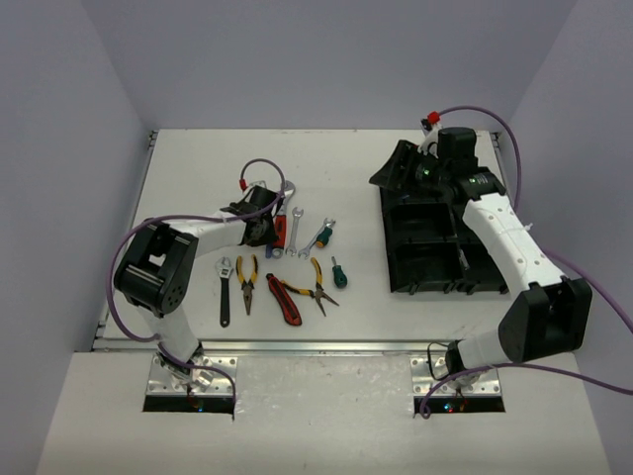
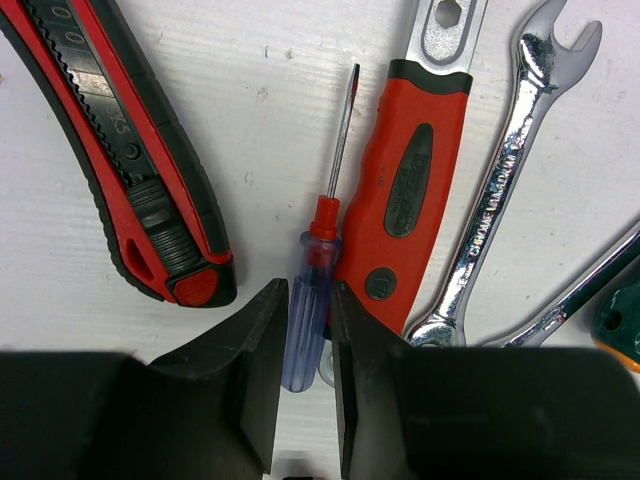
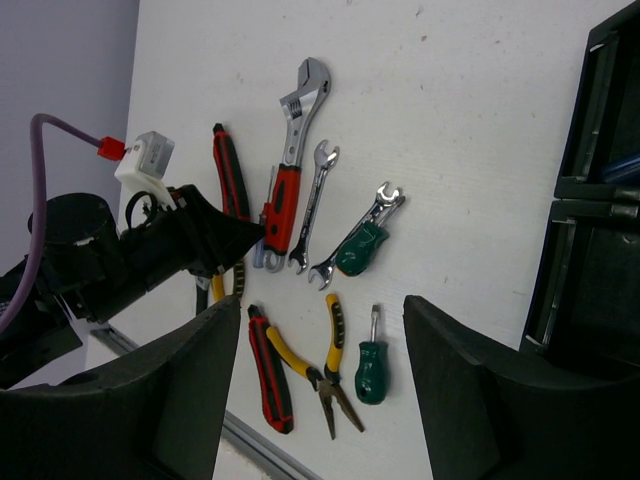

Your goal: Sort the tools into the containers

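Observation:
My left gripper (image 2: 308,290) is low over the table, its jaws pressed on either side of the clear blue handle of a small screwdriver (image 2: 312,262) that lies flat. A red utility knife (image 2: 130,160) lies to its left, and a red-handled wrench (image 2: 405,190) and a silver wrench (image 2: 500,190) to its right. In the top view this gripper (image 1: 262,230) sits at the upper end of the tool cluster. My right gripper (image 1: 410,168) hovers open and empty at the far end of the black organiser tray (image 1: 420,262).
Nearer the table's front lie a black-handled adjustable wrench (image 1: 225,290), two yellow pliers (image 1: 246,280) (image 1: 316,285), a second red knife (image 1: 283,300) and a green screwdriver (image 1: 338,274). A green-handled tool (image 1: 318,237) lies between the cluster and the tray. Walls enclose the table.

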`<control>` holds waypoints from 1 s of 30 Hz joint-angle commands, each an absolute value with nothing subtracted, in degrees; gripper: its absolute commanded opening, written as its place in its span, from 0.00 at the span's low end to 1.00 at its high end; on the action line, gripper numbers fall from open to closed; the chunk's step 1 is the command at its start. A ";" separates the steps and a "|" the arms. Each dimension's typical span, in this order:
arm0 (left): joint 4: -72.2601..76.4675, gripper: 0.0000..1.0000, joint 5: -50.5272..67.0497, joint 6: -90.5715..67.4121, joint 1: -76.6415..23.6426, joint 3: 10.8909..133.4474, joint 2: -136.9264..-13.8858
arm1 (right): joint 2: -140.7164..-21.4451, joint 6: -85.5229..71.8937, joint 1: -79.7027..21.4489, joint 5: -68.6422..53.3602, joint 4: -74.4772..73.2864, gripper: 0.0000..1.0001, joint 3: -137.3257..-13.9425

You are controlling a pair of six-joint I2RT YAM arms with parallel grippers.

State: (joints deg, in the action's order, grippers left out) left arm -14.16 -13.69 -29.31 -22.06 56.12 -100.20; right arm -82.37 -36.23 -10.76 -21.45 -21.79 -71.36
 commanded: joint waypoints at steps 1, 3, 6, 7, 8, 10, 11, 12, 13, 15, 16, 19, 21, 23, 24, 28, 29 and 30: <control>-13.75 0.25 -17.37 -29.62 -20.57 53.95 -100.36 | -82.81 -35.79 -11.53 -20.96 -20.90 0.66 -74.70; -13.13 0.28 -17.26 -29.57 -20.57 53.43 -99.37 | -83.07 -35.63 -11.79 -20.64 -21.10 0.66 -75.07; -12.62 0.29 -16.90 -29.53 -20.57 53.36 -98.73 | -83.31 -35.60 -12.02 -20.65 -21.43 0.66 -75.47; -12.57 0.29 -16.88 -29.60 -20.57 53.28 -98.55 | -83.32 -35.60 -12.04 -20.65 -21.45 0.66 -75.50; -12.02 0.29 -16.60 -29.76 -20.57 52.99 -98.12 | -83.46 -35.53 -12.25 -20.59 -21.45 0.66 -75.50; -11.63 0.29 -16.29 -29.61 -20.48 52.50 -97.69 | -83.67 -35.41 -12.42 -20.46 -21.62 0.66 -75.76; -11.78 0.29 -16.44 -29.54 -20.47 52.65 -97.92 | -83.67 -35.33 -12.57 -20.38 -21.62 0.66 -75.76; -11.83 0.28 -16.49 -29.65 -20.42 52.70 -98.08 | -83.67 -35.33 -12.57 -20.28 -21.68 0.66 -75.76; -11.78 0.28 -16.52 -29.87 -20.35 52.65 -98.05 | -83.71 -35.33 -12.61 -20.22 -21.71 0.66 -75.76; -11.00 0.27 -15.96 -30.16 -20.29 51.63 -96.68 | -83.85 -35.23 -12.67 -20.21 -21.72 0.66 -75.78; -10.54 0.28 -15.73 -30.23 -20.20 51.30 -96.07 | -83.86 -35.13 -12.74 -20.19 -21.81 0.66 -75.88; -10.77 0.28 -15.56 -30.15 -20.13 51.57 -94.67 | -84.04 -34.98 -12.85 -20.04 -22.06 0.66 -76.05; -10.53 0.28 -15.24 -30.15 -20.13 51.50 -94.03 | -84.06 -34.93 -12.97 -20.04 -22.06 0.66 -76.01; -10.50 0.28 -15.10 -30.01 -20.13 51.74 -94.30 | -84.02 -34.89 -13.03 -20.05 -22.15 0.66 -75.94; -10.69 0.28 -15.00 -29.83 -20.13 51.96 -94.98 | -84.02 -34.89 -13.12 -20.10 -22.15 0.66 -75.94; -10.81 0.28 -13.12 -29.18 -20.13 52.56 -98.47 | -83.95 -34.82 -13.18 -20.21 -22.21 0.66 -75.94; -10.91 0.28 -12.74 -29.05 -20.17 52.79 -99.43 | -83.94 -34.76 -13.18 -20.21 -22.24 0.66 -75.89; -11.41 0.28 -12.66 -28.96 -20.17 53.29 -100.27 | -83.89 -34.67 -13.18 -20.21 -22.19 0.66 -75.85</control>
State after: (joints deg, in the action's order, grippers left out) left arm -12.12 -14.03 -29.90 -20.58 51.41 -97.13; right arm -84.07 -35.93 -12.64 -20.60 -23.09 -73.23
